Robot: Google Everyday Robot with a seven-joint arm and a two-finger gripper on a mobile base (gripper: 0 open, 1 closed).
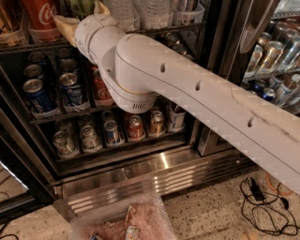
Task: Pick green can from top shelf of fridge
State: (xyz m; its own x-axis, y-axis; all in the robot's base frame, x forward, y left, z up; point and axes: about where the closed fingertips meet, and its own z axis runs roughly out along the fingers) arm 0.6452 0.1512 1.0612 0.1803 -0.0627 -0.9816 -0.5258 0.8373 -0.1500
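Observation:
The green can (82, 5) stands on the top shelf (174, 29) of the fridge (140, 173), at the top edge of the camera view; only its lower body shows. My gripper (80, 15) is at the end of the big white arm, up at the top shelf with its cream-coloured parts on either side of the green can. The white wrist covers the shelf rail just below the can.
A big red Coca-Cola can (42, 11) stands left of the green can, and clear bottles (140, 11) stand to its right. Lower racks hold small soda cans (70, 86). A second cooler (276, 61) stands at right. A plastic bin (122, 225) and cables (262, 197) lie on the floor.

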